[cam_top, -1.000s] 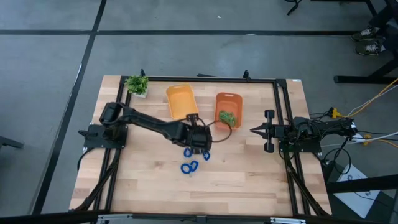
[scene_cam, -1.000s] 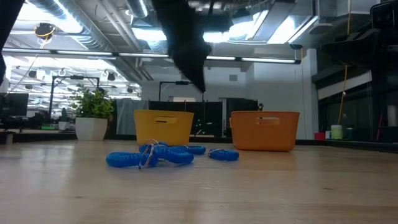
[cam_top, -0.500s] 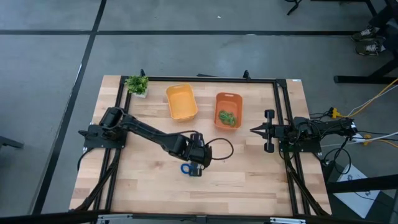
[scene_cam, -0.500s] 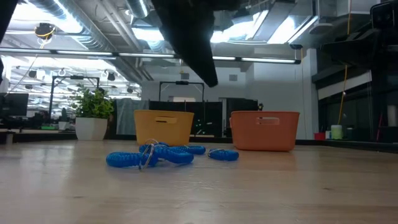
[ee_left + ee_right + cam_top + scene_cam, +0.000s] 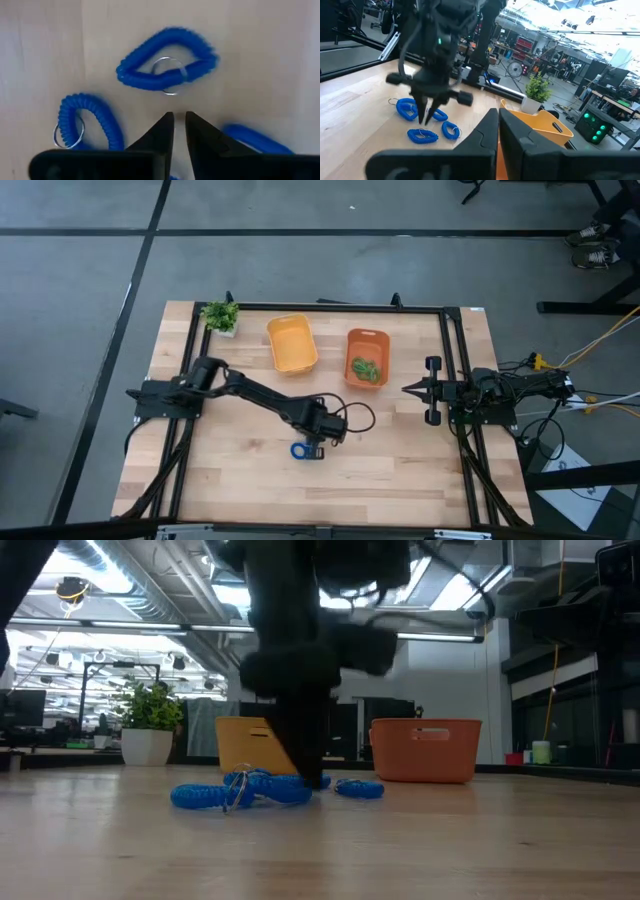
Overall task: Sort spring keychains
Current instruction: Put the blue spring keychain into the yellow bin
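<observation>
My left gripper (image 5: 179, 119), fingers nearly together and holding nothing, points down among 4 blue spring keychains (image 5: 167, 60) on the pale wooden table (image 5: 400, 470). My right gripper (image 5: 410, 390), fingers narrow, waits at the table's right. Beyond, yellow bin (image 5: 258, 745), orange bin (image 5: 425, 749), potted plant (image 5: 150, 720), and a workshop.

Two dark jointed arms, black cable looping off the left arm's end effector (image 5: 314, 445), tapered black fingers (image 5: 159, 134).

Blue spring keychains (image 5: 245, 790) clustered flat mid-table; green keychains (image 5: 366, 369) in orange bin.
</observation>
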